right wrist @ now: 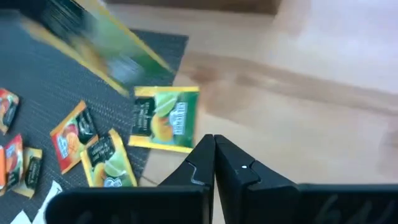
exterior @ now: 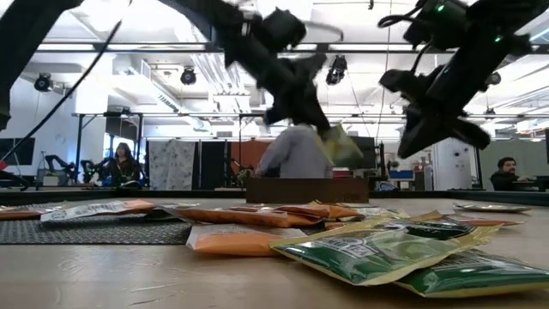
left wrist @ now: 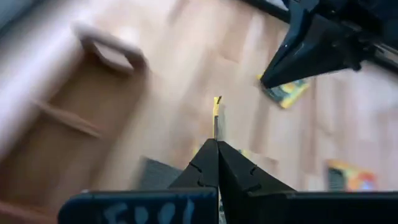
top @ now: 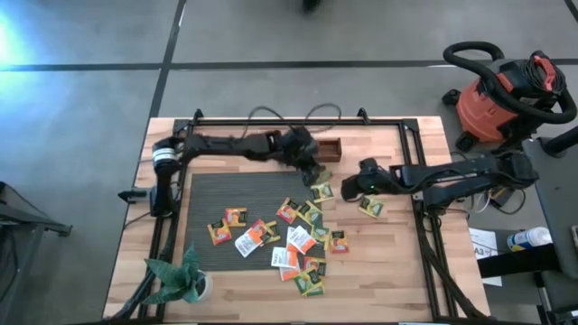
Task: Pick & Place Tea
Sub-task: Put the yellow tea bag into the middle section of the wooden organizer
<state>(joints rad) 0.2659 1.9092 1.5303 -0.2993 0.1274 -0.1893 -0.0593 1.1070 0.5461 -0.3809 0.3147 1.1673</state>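
Note:
My left gripper (left wrist: pixel 217 142) is shut on one green-yellow tea packet (exterior: pixel 341 144), just in front of the open wooden box (top: pixel 327 149) at the table's far side. The left wrist view shows this packet edge-on (left wrist: pixel 216 111). Several more tea packets (top: pixel 293 236), green, orange and white, lie flat on the grey mat (top: pixel 212 191) and on the wood beside it. My right gripper (right wrist: pixel 214 142) hangs shut and empty to the right of the left one, above the table. A green packet (right wrist: pixel 165 118) lies below it at the mat's edge. My left gripper pinches the tea packet by one edge (left wrist: pixel 216 127) between its two fingertips. The fingers slant down from the table's left. The packet sticks out beyond the fingertips and hangs tilted below them (exterior: pixel 343 148), lifted clear of the table.
A small potted plant (top: pixel 181 278) stands at the table's near left corner. One packet (top: pixel 370 206) lies alone on bare wood near my right gripper. A black frame (top: pixel 271 120) runs along the table's far edge. People sit in the room beyond the table.

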